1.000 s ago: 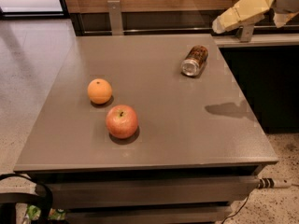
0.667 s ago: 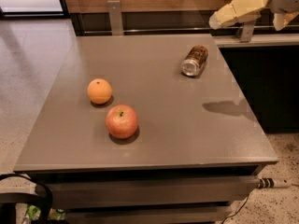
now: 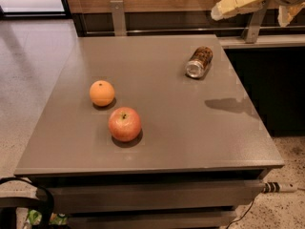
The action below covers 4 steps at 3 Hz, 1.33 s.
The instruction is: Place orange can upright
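The orange can (image 3: 199,62) lies on its side on the grey table (image 3: 157,128), near the far right edge, with a silver end facing the front. My gripper (image 3: 250,14) is at the top right, raised above the table's far right corner, behind and to the right of the can. Its cream fingers (image 3: 238,0) stand apart and hold nothing. Its shadow falls on the table in front of the can.
A round orange fruit (image 3: 102,93) and a red apple (image 3: 125,124) sit on the left half of the table. A counter ledge with metal posts (image 3: 117,16) runs behind the table. A cable plug (image 3: 279,187) lies on the floor at the right.
My gripper has risen a little and shifted slightly left. The can and both fruits have not moved.
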Tool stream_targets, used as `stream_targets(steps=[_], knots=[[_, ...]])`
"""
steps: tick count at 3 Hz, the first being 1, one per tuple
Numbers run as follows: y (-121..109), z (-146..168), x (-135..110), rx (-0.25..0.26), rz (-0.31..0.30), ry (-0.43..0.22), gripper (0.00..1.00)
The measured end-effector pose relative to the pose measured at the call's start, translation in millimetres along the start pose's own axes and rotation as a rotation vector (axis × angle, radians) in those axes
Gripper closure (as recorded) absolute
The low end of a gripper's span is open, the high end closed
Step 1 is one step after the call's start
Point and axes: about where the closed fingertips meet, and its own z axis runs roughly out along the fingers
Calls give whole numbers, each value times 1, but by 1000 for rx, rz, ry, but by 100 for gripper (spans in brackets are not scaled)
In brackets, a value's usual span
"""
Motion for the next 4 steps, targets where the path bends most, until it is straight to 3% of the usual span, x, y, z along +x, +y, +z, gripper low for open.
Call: stream_targets(steps=[1, 2, 3, 4], knots=[[-2, 1, -6, 67, 80, 47, 0], [2, 20, -19, 235, 271, 117, 0], [4, 48, -29, 306, 399, 149, 0], [-1, 78, -41, 302, 465, 153, 0]])
